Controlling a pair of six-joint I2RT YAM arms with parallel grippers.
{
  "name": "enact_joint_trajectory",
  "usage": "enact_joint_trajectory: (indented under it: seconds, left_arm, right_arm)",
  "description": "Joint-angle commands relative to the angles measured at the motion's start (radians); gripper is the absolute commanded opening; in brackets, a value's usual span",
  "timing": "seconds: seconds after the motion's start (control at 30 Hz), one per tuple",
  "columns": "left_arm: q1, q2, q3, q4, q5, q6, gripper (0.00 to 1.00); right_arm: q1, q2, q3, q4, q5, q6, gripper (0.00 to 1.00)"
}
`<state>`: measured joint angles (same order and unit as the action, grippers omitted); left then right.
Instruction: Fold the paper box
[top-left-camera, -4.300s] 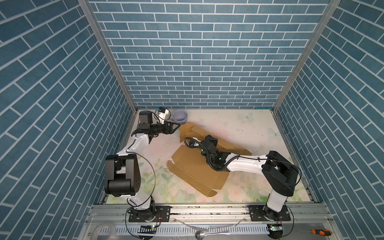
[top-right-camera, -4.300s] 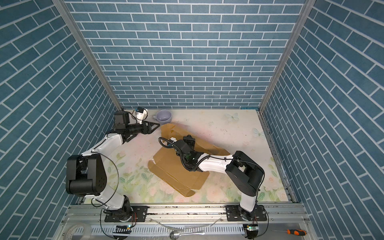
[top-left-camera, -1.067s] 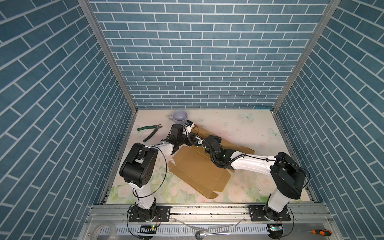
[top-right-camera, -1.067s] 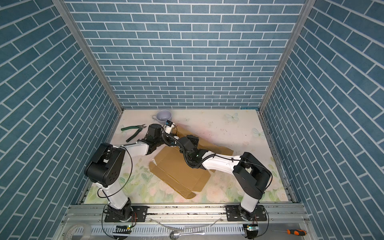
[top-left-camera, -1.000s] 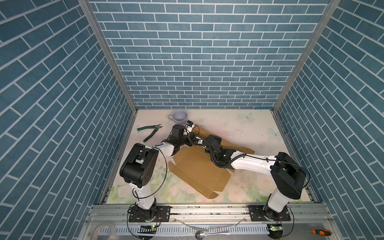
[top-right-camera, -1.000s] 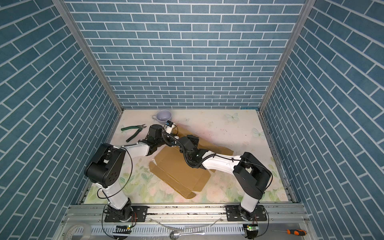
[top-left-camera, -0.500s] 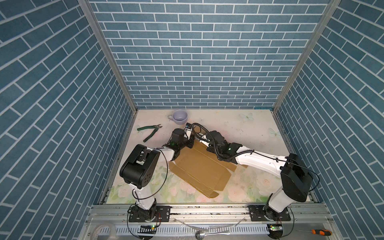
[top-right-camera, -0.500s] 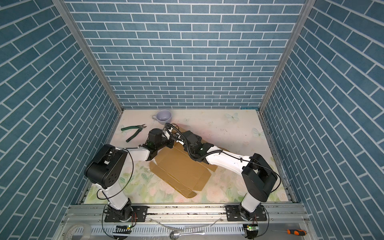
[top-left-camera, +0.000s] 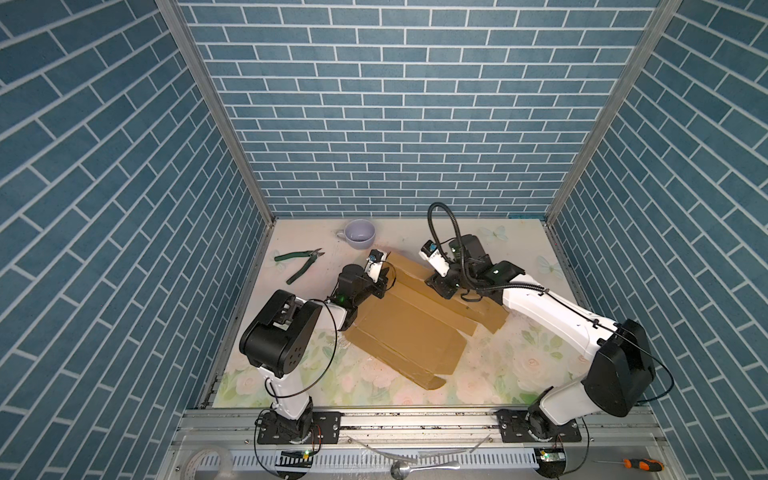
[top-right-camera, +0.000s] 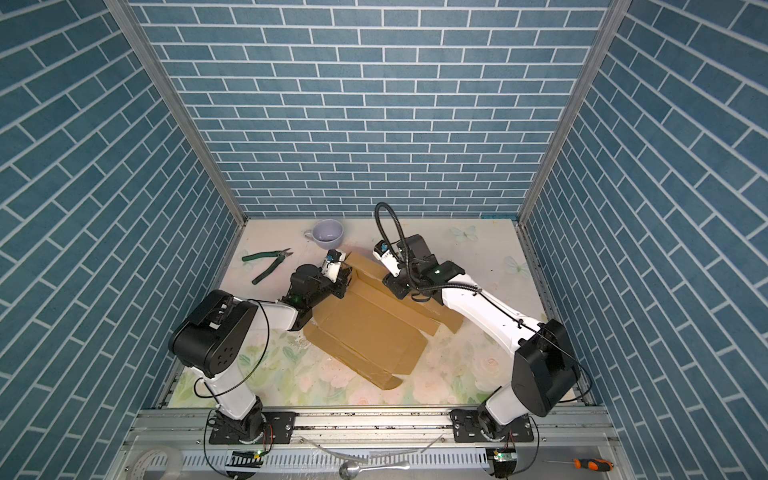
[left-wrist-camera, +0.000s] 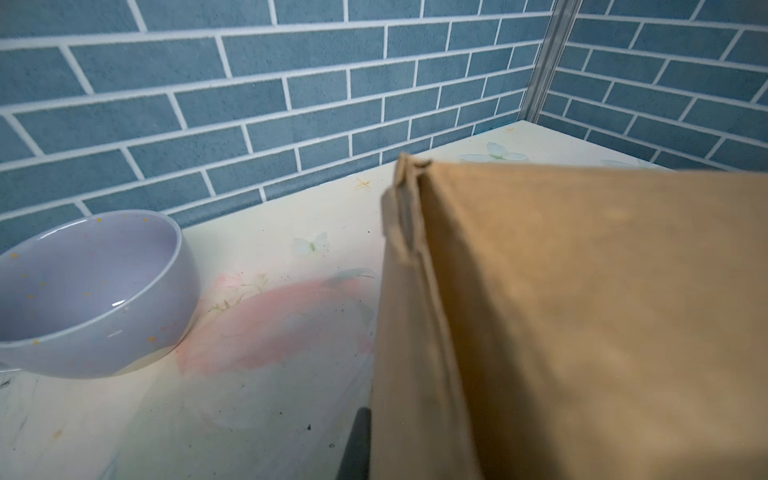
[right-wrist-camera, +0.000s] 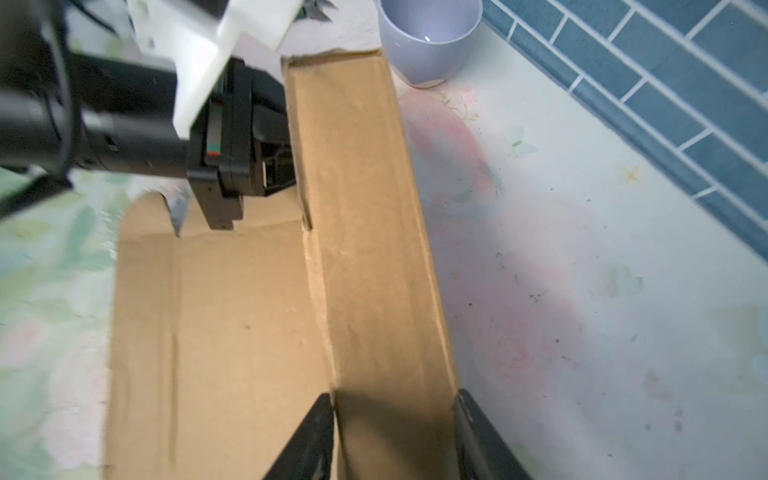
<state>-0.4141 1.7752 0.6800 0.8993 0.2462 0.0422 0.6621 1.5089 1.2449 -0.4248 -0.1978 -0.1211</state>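
The paper box (top-left-camera: 407, 328) (top-right-camera: 370, 328) lies as a mostly flat brown cardboard sheet in the middle of the table. One long side strip (right-wrist-camera: 365, 232) is folded up along its far edge. My left gripper (top-left-camera: 386, 281) (top-right-camera: 343, 286) (right-wrist-camera: 274, 166) is shut at the strip's end nearest the cup. In the left wrist view the cardboard (left-wrist-camera: 582, 311) runs into its jaws, with one finger (left-wrist-camera: 357, 440) showing beside it. My right gripper (top-left-camera: 440, 286) (top-right-camera: 395, 289) (right-wrist-camera: 395, 419) stands open farther along the same strip, with one finger on each side.
A lilac cup (top-left-camera: 360, 232) (top-right-camera: 328, 233) (left-wrist-camera: 91, 291) (right-wrist-camera: 428, 37) stands near the back wall, close to the strip's end. Green-handled pliers (top-left-camera: 301, 264) (top-right-camera: 268, 262) lie at the back left. Blue brick walls (top-left-camera: 395, 124) enclose the table on three sides.
My right gripper has opened. The left gripper has closed at the strip's end.
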Motion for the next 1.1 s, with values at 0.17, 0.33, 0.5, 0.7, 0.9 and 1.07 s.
enact_joint_trajectory:
  seconds: [0.17,0.33,0.5,0.7,0.9,1.07]
  left_arm:
    - [-0.015,0.023,0.002,0.090,-0.015,0.019,0.00]
    - [-0.025,0.024,0.009,0.077,-0.028,0.010,0.00]
    - [-0.025,0.033,0.014,0.069,-0.014,0.004,0.00]
    - [-0.027,0.039,0.048,0.045,-0.001,-0.001,0.00]
    - [-0.026,0.039,0.062,0.015,0.004,0.002,0.01]
    - [-0.026,0.041,0.073,-0.008,0.001,0.002,0.15]
  right_arm:
    - [-0.091,0.045,0.147,0.018,-0.303,0.401,0.54]
    - [-0.099,0.176,0.294,-0.044,-0.343,0.508,0.57]
    - [-0.078,0.261,0.371,-0.116,-0.334,0.475,0.61]
    - [-0.057,0.331,0.415,-0.204,-0.284,0.404,0.61]
    - [-0.050,0.381,0.426,-0.266,-0.213,0.341,0.56]
    - [-0.050,0.415,0.454,-0.300,-0.221,0.313,0.53]
